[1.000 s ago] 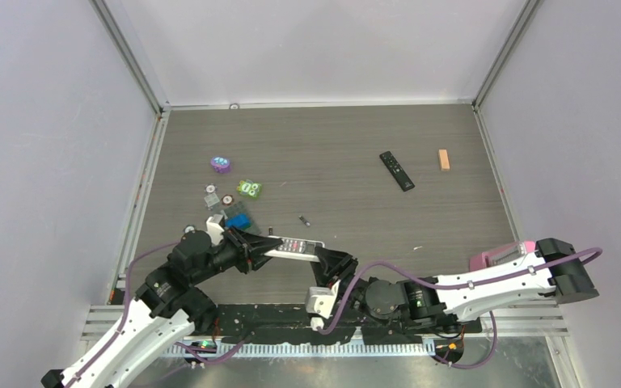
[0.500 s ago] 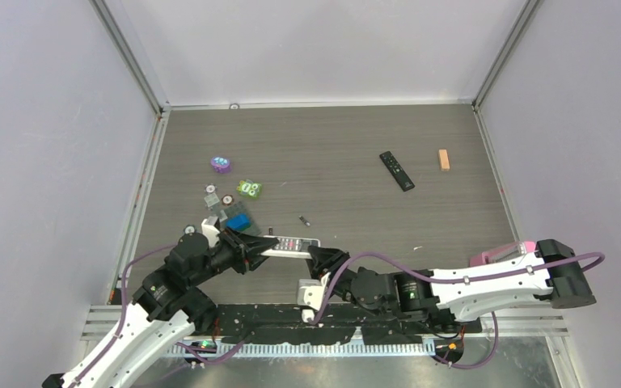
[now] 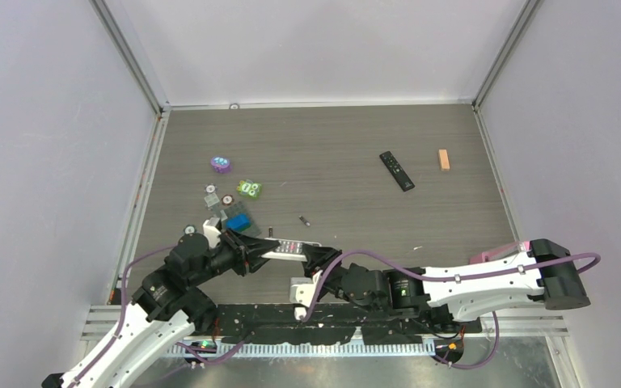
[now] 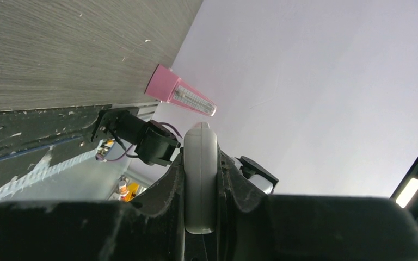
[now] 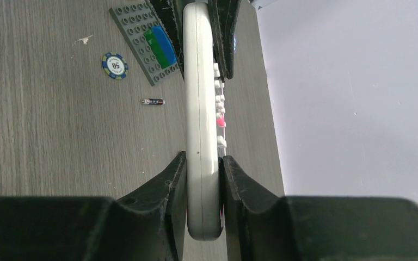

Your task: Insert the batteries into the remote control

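Note:
A white remote control [image 3: 289,246] is held above the table's near edge, gripped at both ends. My left gripper [image 3: 257,251] is shut on its left end; in the left wrist view the remote [image 4: 200,179] stands edge-on, pinched between the jaws. My right gripper [image 3: 318,257] is shut on the right end, and the right wrist view shows the remote [image 5: 198,109] with its buttons facing right. Two batteries lie loose on the table, one [image 3: 305,220] beyond the remote and one [image 3: 270,232] close to it. One battery [image 5: 153,101] also shows in the right wrist view.
A black remote [image 3: 397,170] and an orange block [image 3: 444,159] lie at the far right. A grey studded plate with a blue brick [image 3: 237,219], a poker chip [image 3: 227,200], a green toy [image 3: 249,188] and a purple toy [image 3: 221,165] sit left. A pink object [image 3: 497,255] lies near right.
My right gripper has slid left along the near edge onto the remote's right end and its jaws have come together on it. The left gripper kept its hold.

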Action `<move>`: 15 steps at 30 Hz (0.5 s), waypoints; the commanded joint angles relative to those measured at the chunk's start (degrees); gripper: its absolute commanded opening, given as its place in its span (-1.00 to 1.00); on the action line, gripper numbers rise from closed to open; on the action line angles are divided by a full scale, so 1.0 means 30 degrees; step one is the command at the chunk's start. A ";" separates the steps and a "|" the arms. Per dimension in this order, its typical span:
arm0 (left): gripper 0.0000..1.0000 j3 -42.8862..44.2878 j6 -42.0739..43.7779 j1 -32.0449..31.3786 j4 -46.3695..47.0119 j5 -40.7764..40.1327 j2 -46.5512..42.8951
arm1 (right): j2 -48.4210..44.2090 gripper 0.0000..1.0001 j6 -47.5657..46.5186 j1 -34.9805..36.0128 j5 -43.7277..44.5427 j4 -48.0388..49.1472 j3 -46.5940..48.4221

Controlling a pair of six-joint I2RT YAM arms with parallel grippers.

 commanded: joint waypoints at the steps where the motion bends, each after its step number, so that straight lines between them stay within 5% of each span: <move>1: -0.96 0.0884 0.0612 -0.0133 0.0494 0.0639 -0.0261 | -0.0094 -0.77 0.0507 -0.0422 0.0416 0.0417 0.1076; 5: 0.20 0.1023 0.2187 -0.0133 0.0176 -0.0316 -0.0700 | -0.0281 -0.89 0.1514 -0.0508 -0.0003 -0.0804 0.1760; 7: 0.54 0.1153 0.3635 -0.0119 -0.0128 -0.1442 -0.1173 | -0.0709 -0.89 0.2518 -0.0637 -0.0847 -0.1832 0.2082; 10: 0.78 0.1412 0.6001 -0.0091 -0.1026 -0.3532 -0.2112 | -0.1863 -0.89 0.4757 -0.1156 -0.2796 -0.3650 0.2527; 15: 0.85 0.2135 1.2313 -0.0089 0.0414 -0.4629 -0.2451 | -0.3789 -0.89 0.8644 -0.2330 -0.6095 -0.7647 0.3045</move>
